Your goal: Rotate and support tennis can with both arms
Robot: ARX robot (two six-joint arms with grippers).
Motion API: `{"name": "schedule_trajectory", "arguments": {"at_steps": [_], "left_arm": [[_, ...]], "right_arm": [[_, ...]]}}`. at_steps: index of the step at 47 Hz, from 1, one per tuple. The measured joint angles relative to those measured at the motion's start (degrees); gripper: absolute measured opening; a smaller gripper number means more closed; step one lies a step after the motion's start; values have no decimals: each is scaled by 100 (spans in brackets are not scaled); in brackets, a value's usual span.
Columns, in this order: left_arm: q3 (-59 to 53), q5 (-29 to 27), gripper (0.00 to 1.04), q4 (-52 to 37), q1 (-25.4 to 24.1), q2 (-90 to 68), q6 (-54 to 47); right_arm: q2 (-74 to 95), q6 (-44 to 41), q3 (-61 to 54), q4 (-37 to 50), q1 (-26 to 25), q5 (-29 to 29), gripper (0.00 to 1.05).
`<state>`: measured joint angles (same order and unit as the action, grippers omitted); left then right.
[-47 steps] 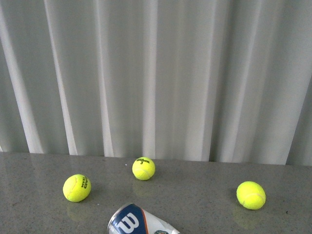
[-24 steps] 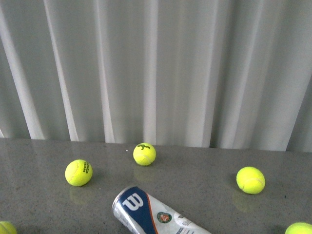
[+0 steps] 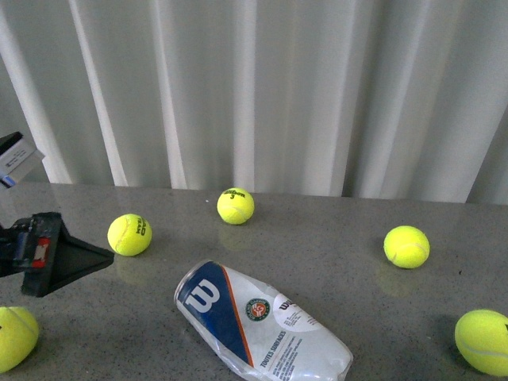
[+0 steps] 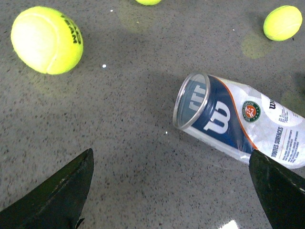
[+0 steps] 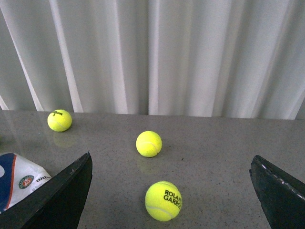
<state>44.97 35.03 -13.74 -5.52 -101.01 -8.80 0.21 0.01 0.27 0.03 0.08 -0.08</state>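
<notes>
The tennis can [image 3: 262, 321] lies on its side on the grey table, a clear tube with a navy and white Wilson label. Its silver-rimmed open end [image 4: 190, 101] points left and away from me. In the left wrist view the can [image 4: 238, 126] lies ahead of my left gripper [image 4: 170, 151], close to one finger [image 4: 279, 188]; the jaws are wide open and empty. The left gripper also shows at the left edge of the front view [image 3: 75, 258]. My right gripper [image 5: 171, 156] is open and empty, and the can's end [image 5: 19, 179] shows at the edge of its view.
Several yellow-green tennis balls lie around the can: one [image 3: 129, 234] near my left gripper, one [image 3: 236, 205] at the back, one [image 3: 406, 246] to the right, one [image 3: 482, 341] at the front right and one [image 3: 16, 339] at the front left. A white curtain [image 3: 262, 87] hangs behind the table.
The front view has tilted downward, so the can and balls sit higher in the picture and the can shows almost whole. My left arm has come into view at the left.
</notes>
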Motion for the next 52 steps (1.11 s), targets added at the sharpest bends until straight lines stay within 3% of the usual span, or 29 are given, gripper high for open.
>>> {"name": "schedule_trajectory", "arguments": {"at_steps": [31, 41, 52], "left_arm": [[2485, 280, 98, 986, 737, -2210, -1097], [2632, 568, 98, 1038, 874, -2323, -1145], [2649, 527, 98, 1049, 1029, -2531, -1215]], "right_arm": [[0, 0, 0, 0, 0, -2, 98], [0, 0, 0, 0, 0, -2, 98], [0, 0, 0, 0, 0, -2, 98]]}}
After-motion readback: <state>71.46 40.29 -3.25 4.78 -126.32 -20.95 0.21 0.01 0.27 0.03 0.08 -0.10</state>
